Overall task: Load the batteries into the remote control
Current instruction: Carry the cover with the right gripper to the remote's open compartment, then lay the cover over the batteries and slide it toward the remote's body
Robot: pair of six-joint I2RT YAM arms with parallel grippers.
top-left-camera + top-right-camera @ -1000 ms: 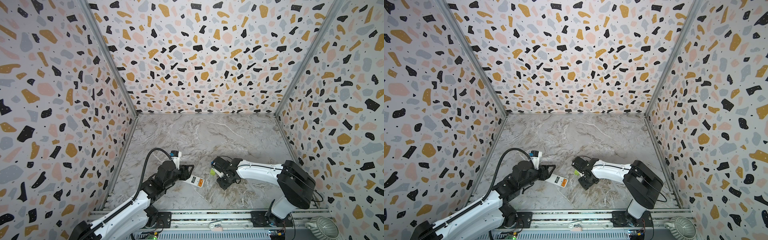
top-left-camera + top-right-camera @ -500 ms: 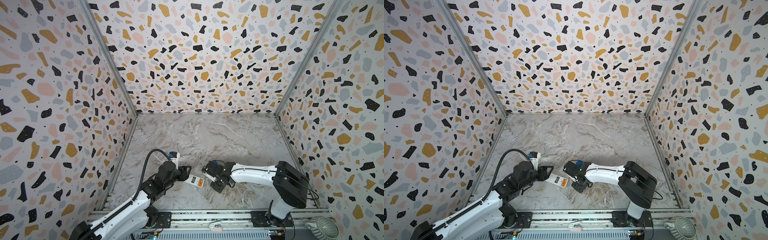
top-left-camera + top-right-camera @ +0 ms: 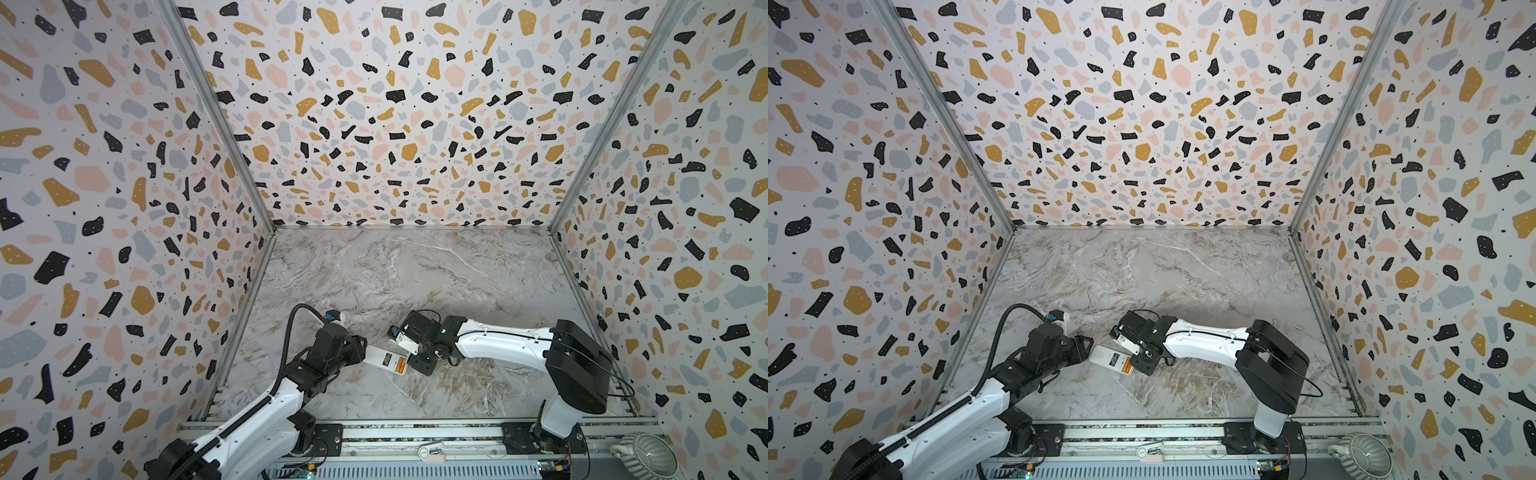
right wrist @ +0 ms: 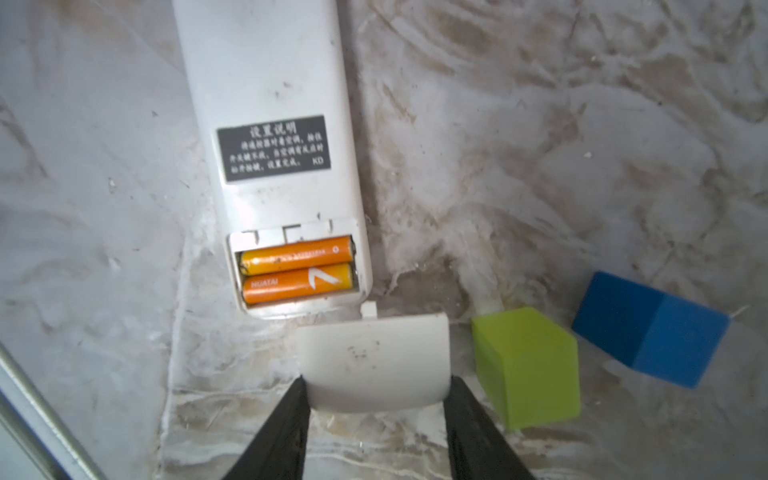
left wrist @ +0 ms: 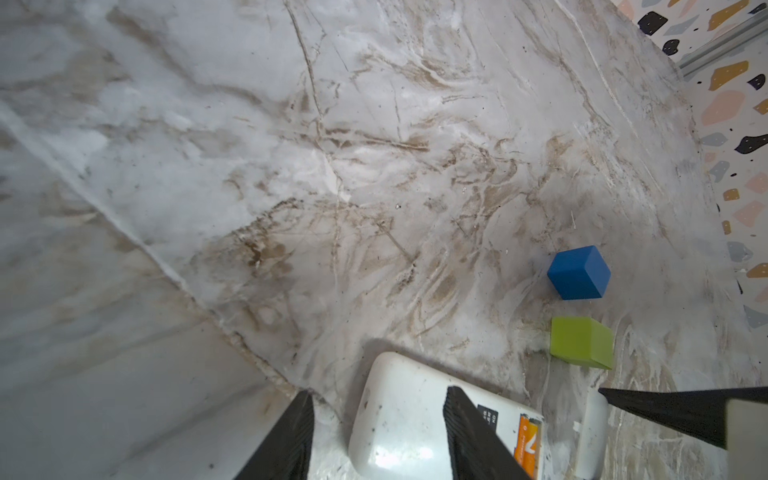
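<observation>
Top views: marble tabletop [image 3: 415, 270], terrazzo walls [image 3: 395, 104].

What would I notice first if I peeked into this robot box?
Two orange batteries sit in the open slot at the end of the white remote control, which lies face down. Just past that end, the right gripper pinches the white cover, with a green cube and a blue cube beside it.
</observation>
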